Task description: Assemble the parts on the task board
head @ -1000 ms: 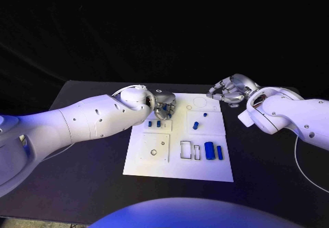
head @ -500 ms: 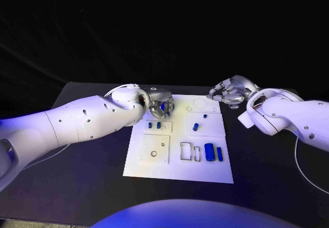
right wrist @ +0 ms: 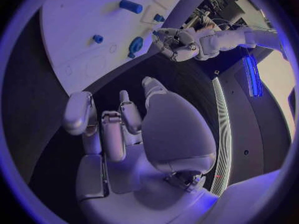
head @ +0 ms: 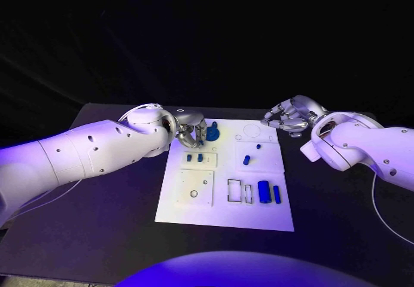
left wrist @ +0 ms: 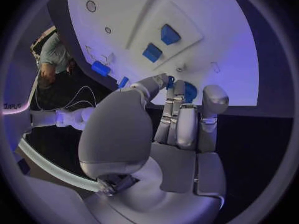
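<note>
Drawn back from the task board with a blue part pinched in left hand above its far-left corner (presumably for insertion), right hand curled, holding nothing.

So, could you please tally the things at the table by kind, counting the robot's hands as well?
Blue parts: 8
Task board: 1
Hands, left hand and right hand: 2
Total: 11
</note>
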Motion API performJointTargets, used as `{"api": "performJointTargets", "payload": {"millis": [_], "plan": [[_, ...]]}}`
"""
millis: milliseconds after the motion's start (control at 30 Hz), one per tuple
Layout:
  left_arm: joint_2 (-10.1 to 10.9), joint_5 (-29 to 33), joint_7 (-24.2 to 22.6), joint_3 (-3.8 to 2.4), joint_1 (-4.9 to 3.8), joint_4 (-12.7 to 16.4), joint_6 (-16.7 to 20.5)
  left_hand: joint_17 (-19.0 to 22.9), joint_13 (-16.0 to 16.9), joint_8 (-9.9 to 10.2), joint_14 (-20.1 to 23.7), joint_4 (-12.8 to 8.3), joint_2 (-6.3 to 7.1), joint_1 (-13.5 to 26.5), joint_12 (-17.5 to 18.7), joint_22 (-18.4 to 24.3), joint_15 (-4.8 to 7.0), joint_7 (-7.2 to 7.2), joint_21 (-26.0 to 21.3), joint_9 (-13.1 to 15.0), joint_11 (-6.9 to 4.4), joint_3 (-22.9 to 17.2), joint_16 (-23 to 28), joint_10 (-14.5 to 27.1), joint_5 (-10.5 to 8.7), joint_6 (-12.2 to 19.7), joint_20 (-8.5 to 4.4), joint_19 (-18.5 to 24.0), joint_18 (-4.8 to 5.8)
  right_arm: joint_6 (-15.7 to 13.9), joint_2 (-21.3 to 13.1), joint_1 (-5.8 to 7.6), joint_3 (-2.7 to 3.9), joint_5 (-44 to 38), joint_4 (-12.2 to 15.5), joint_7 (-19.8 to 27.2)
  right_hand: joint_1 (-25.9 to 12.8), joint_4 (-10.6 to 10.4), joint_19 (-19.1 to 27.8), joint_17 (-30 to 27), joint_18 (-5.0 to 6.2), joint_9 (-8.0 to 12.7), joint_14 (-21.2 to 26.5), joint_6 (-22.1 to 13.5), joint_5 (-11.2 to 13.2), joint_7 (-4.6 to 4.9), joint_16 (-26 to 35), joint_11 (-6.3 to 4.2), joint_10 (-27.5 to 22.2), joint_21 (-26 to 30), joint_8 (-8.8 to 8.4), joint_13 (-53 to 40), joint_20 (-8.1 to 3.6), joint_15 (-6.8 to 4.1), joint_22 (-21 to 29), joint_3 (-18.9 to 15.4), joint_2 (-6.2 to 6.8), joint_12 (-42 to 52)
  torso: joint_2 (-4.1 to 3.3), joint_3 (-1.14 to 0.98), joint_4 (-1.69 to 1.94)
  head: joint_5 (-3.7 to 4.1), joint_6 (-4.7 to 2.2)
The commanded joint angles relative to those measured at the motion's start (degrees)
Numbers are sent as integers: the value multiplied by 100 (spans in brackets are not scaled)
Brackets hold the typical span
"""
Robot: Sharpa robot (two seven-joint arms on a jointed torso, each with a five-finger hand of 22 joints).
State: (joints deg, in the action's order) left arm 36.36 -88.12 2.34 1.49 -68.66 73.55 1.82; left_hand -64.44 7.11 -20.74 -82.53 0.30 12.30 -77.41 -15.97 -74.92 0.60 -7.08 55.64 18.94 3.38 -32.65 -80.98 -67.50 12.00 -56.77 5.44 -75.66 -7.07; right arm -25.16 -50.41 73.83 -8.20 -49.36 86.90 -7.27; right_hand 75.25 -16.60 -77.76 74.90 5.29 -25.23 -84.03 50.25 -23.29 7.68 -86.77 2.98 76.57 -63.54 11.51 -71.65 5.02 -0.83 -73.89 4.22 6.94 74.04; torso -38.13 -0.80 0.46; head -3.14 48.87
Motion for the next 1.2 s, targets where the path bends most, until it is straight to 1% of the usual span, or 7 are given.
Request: {"api": "performJointTargets", "payload": {"millis": [33, 233, 467, 600, 733, 900, 1200], "plan": [[8, 165, 69, -3, -3, -44, -245, 6, -9, 39, -24, -13, -12, 52, 31, -627, -8, -3, -16, -9, 3, 9, 11, -39, 26, -22, 8, -25, 51, 52, 5, -5, 0, -75, -3, 35, -22, 3, 29, 627, 79, -6, -377, 5, -26, 0, 34, -2, -15, 19, 20, -2, 2, -26, 5, 31, 36, -5, 2, 7, 1, -3, 2], [23, 238, 91, -1, -1, -101, -292, 23, -10, 47, -18, -17, -6, 55, 43, -624, -8, -4, -28, -9, 3, 12, 17, -45, 24, -17, 8, -18, 49, 51, 7, -9, 0, -75, -7, 34, -22, 3, 29, 627, 79, -6, -377, 5, -26, 0, 34, -2, -15, 19, 20, -2, 2, -26, 5, 31, 36, -5, -4, -3, -13, -38, 8], [18, 274, 105, -1, -1, -129, -307, 21, -10, 48, -18, -18, -5, 55, 45, -625, -8, -4, -26, -9, 3, 13, 17, -47, 23, -17, 8, -19, 49, 53, 3, -11, 0, -77, -11, 28, -21, 6, 31, 613, 81, -11, -374, 10, -29, -4, 42, -5, -19, 32, 29, 13, -1, -30, 11, 44, 43, -16, -7, -8, -18, -41, 19], [3, 278, 118, 0, -1, -142, -324, 20, -9, 52, -17, -20, -6, 56, 52, -622, -8, -3, -38, -8, 2, 13, 17, -54, 20, -16, 9, -12, 47, 61, 3, -11, 0, -78, -12, 21, -21, 6, 31, 613, 81, -11, -374, 10, -29, -4, 42, -5, -19, 32, 29, 13, -1, -30, 11, 44, 43, -16, -6, -9, -12, -30, 28], [-24, 276, 123, 0, -1, -172, -342, 20, -9, 52, -17, -20, -6, 56, 52, -622, -8, -3, -38, -8, 2, 13, 17, -54, 20, -16, 9, -12, 47, 68, 3, -11, 0, -78, -9, 17, -21, 6, 31, 613, 81, -11, -374, 10, -29, -4, 42, -5, -19, 32, 29, 13, -1, -30, 11, 44, 43, -16, -9, -9, -16, -37, 25], [-58, 275, 129, 4, -1, -203, -391, 19, -9, 54, -16, -22, -9, 55, 55, -623, -7, -3, -32, -7, 1, 12, 16, -61, 19, -18, 9, -14, 48, 71, 2, -11, 0, -78, -8, 14, -21, 6, 31, 613, 81, -11, -374, 10, -29, -4, 42, -5, -19, 32, 29, 13, -1, -30, 11, 44, 43, -16, -8, -5, -18, -38, 32], [-82, 275, 136, 14, 0, -231, -469, 35, -8, 60, -10, -23, -9, 60, 65, -619, -7, -4, -48, -6, 1, 16, 22, -70, 8, -18, 9, -5, 45, 71, 1, -11, 0, -79, -8, 12, -23, 5, 29, 619, 81, -14, -377, 10, -33, -6, 42, -7, -14, 38, 34, 14, -3, -32, 13, 57, 50, -16, -2, -5, -11, -32, 40]]}}
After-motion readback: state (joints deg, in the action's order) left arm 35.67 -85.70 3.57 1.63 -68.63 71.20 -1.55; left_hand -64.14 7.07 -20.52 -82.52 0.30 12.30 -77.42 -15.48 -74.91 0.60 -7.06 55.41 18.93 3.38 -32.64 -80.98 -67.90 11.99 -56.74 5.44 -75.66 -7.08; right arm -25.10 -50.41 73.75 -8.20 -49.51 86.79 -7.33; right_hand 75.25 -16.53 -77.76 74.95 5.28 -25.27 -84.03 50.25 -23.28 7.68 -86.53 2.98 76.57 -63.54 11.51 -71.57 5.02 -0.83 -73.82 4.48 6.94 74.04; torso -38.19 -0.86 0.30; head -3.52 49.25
